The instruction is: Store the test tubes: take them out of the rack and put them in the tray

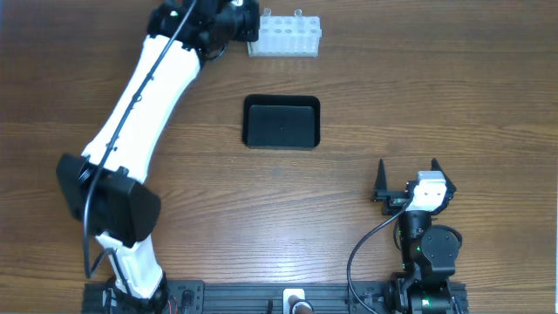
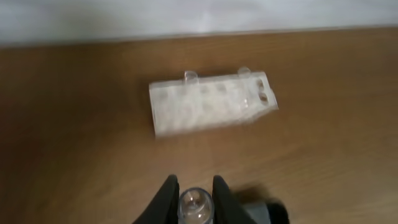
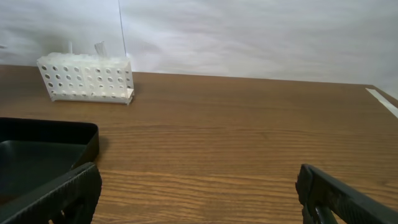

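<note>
A clear perforated rack [image 1: 284, 37] stands at the table's far edge, with two test tubes [image 2: 190, 76] poking out of it. The rack [image 2: 211, 103] lies a short way beyond my left gripper [image 2: 194, 198]. That gripper is shut on a clear test tube [image 2: 195, 205], seen end-on between the fingers. From above, the left gripper [image 1: 244, 24] is lifted just left of the rack. The black tray [image 1: 282, 122] sits empty mid-table. My right gripper [image 1: 408, 176] rests open near its base, far from the rack [image 3: 85, 79] and well away from the tray [image 3: 43, 152].
The wooden table [image 1: 453, 87] ends at a white wall behind the rack. The left arm's white link [image 1: 144, 105] stretches diagonally across the table's left side. Bare wood lies between the tray and the right gripper [image 3: 199, 208].
</note>
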